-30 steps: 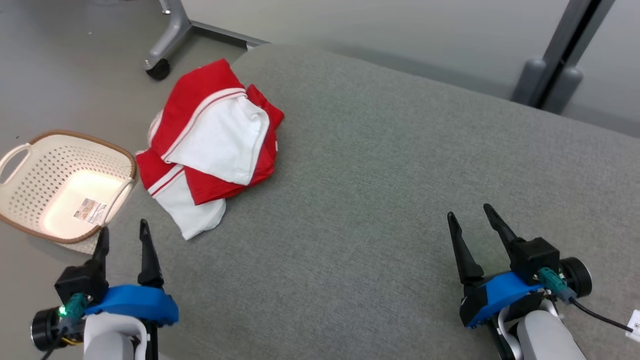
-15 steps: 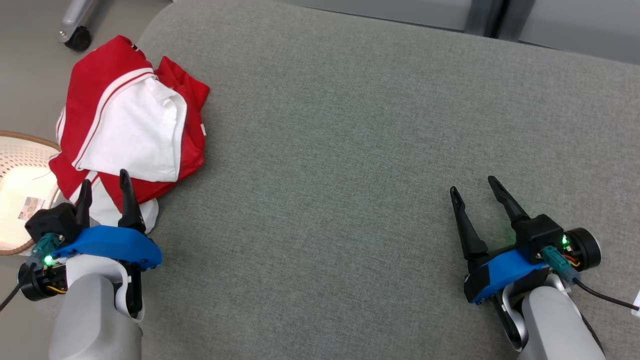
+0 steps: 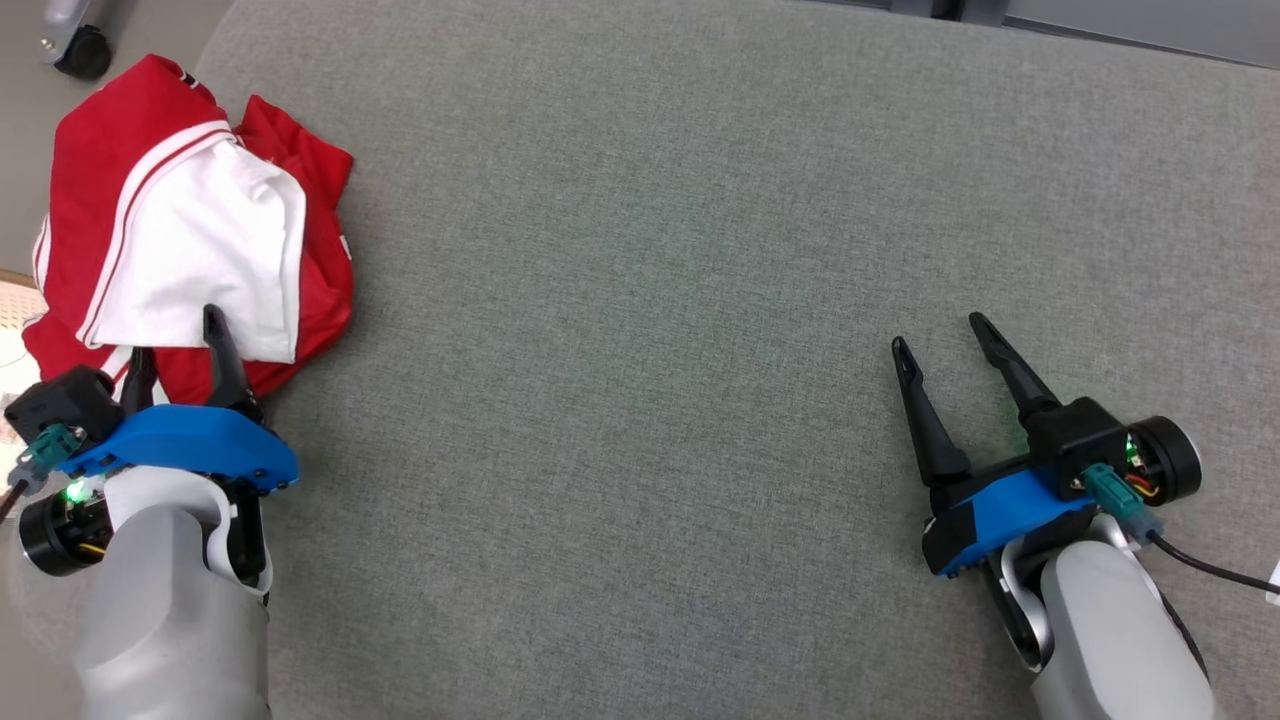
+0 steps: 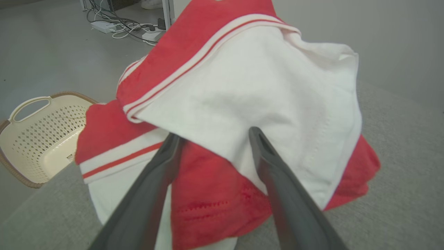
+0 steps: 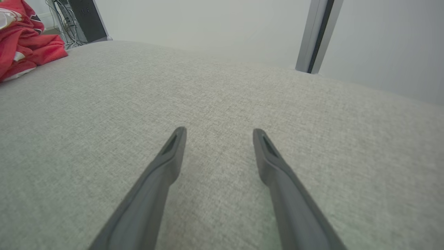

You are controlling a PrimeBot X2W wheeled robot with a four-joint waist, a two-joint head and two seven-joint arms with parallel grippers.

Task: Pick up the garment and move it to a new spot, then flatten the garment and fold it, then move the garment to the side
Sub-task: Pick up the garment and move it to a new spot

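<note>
Fig.: L gripper (image 3: 175, 335), jaws spread wide & empty, poised at crumpled garment's (image 3: 180, 210) near edge; R gripper (image 3: 939, 330) likewise, idle. Advise deep bite thru several layers before lifting.

garment (image 3: 180, 215) ×1 | left claw (image 3: 175, 335), right claw (image 3: 939, 331) ×2 | basket (image 4: 41, 128) ×1 | caster wheel (image 3: 80, 52) ×1 | grey table (image 3: 640, 300) ×1

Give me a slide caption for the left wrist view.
Open left pincer poised at the crumpled red-and-white garment, basket beyond.
</note>
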